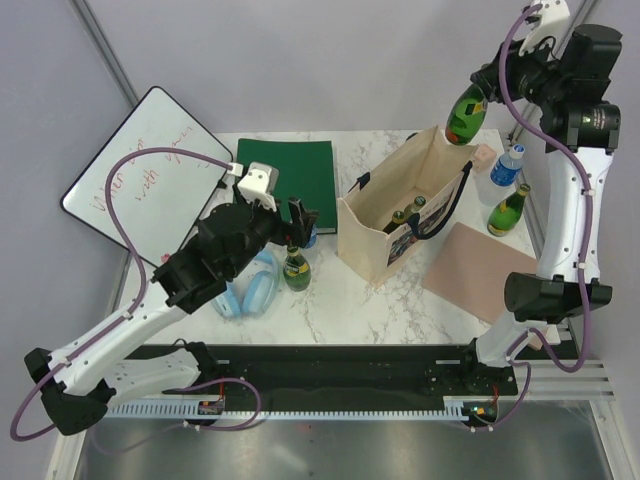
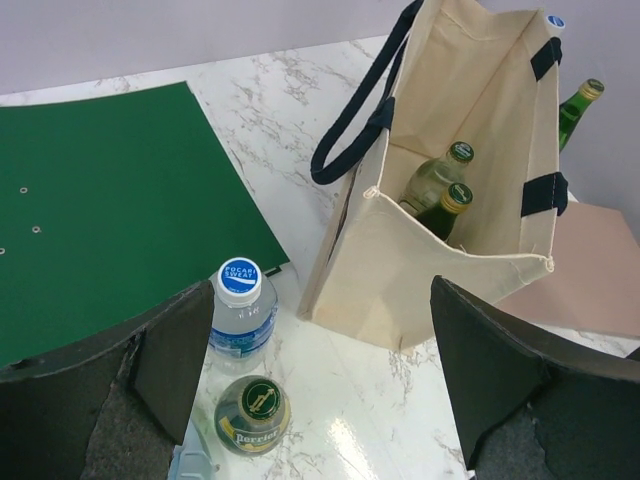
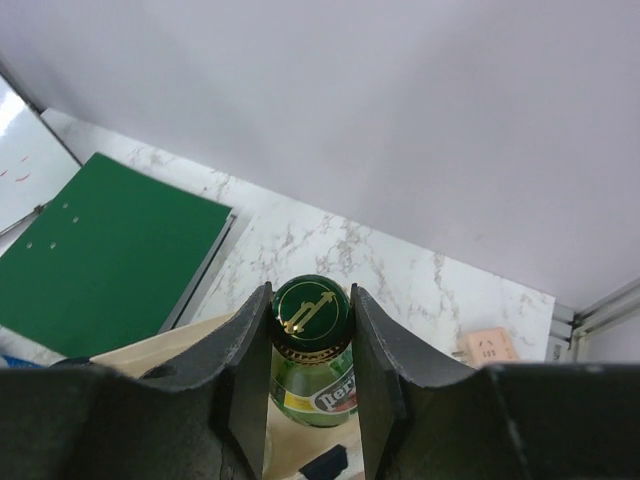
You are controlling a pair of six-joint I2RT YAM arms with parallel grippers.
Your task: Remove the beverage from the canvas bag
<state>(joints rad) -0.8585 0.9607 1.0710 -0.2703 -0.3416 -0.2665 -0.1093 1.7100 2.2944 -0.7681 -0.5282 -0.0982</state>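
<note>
Clamping Perrier bottle (image 3: 313, 388): right end effector (image 3: 310, 305)

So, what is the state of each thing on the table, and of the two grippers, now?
Canvas bag: upright, open, two bottles inside.
Green bottle: capped, in the air, out of the bag.
Right gripper: shut on the green bottle.
Left gripper: open, empty.
Water bottle: upright, capped.
Folder: closed, flat.

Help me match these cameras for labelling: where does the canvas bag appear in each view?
Top external: canvas bag just right of centre.
Left wrist: upper right, open top showing.
Right wrist: only a beige rim strip, lower left.
Shared landmark: green folder, in all three views.
</note>
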